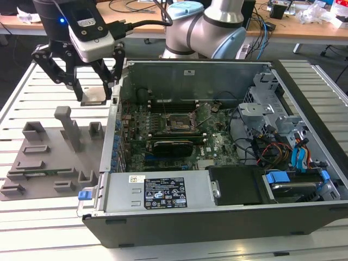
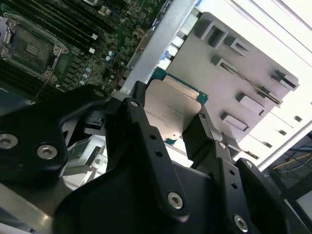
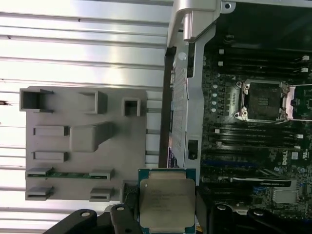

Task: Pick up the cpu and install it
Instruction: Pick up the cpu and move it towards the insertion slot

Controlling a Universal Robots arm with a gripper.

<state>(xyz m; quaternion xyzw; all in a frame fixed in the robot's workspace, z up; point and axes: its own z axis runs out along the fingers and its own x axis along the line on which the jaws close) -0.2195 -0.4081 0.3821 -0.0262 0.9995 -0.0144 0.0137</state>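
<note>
jaws on cpu (image 3: 167,204) beside case wall (image 3: 187,97)

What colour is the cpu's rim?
Teal-green, framing the silvery-grey top of the cpu; clearest in the first wrist view.

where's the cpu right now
The cpu is gripped in the claw at the exterior view's upper left, held over the slatted table, near the grey tray and just outside the open computer case.

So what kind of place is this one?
Probably a robotics lab workbench: an open computer case on a slatted metal table, cable-strewn desks behind, and the claw gripping the cpu.
</note>
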